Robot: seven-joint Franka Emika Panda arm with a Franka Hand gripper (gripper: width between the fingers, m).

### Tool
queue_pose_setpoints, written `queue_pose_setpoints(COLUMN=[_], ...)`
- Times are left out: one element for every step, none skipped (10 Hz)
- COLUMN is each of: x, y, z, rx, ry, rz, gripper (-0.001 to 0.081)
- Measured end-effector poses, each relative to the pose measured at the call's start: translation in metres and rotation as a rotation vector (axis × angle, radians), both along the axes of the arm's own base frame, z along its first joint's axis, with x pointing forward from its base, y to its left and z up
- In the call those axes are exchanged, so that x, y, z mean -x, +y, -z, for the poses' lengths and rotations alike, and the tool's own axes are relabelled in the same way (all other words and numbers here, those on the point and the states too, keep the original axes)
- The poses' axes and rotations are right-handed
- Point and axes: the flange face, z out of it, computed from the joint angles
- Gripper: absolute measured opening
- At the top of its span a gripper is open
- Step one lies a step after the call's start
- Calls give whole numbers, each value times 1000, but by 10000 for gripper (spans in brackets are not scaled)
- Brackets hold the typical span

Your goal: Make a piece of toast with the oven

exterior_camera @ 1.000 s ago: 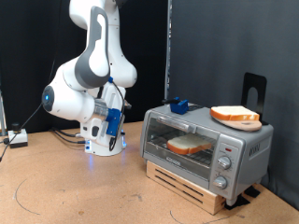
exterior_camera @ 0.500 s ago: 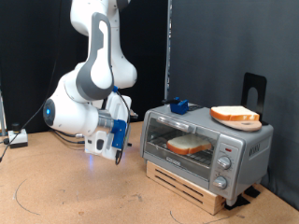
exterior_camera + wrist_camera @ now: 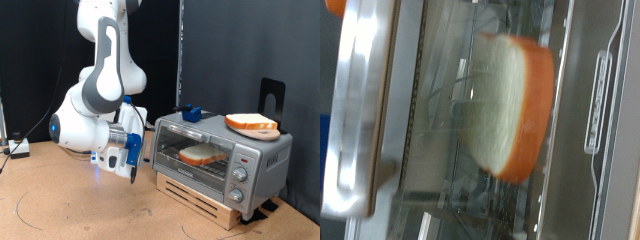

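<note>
The silver-grey oven (image 3: 205,130) stands on the exterior view's right with its glass door shut. One bread slice (image 3: 203,155) lies on the rack inside, behind the glass. A second, alike slice (image 3: 251,123) rests on the oven's roof. My gripper (image 3: 137,152) hangs just off the door, on the exterior view's left of it, pointing at the oven. The wrist view shows the inside slice (image 3: 505,105) through the glass and the door's metal handle (image 3: 355,110) close up. The fingers do not show there.
The oven sits on a low wooden stand (image 3: 200,198) on the brown table. A small blue object (image 3: 191,113) lies on the roof's rear corner. A black upright bracket (image 3: 270,97) stands behind the oven. Cables and a small box (image 3: 17,148) lie at the far left.
The arm has swung down and towards the oven. The gripper has moved from near the robot's base to just in front of the oven door.
</note>
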Motion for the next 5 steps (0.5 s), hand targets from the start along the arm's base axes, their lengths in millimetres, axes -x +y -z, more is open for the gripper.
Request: queue_pose_setpoints(x=[-13, -25, -39, -55, -62], y=[3, 7, 9, 12, 16], z=[2, 5, 9, 14, 16], rx=[-5, -3, 29, 74, 108], ry=[7, 32, 32, -1, -21], rz=[18, 47, 84, 160, 203], gripper=[809, 809, 809, 809, 809])
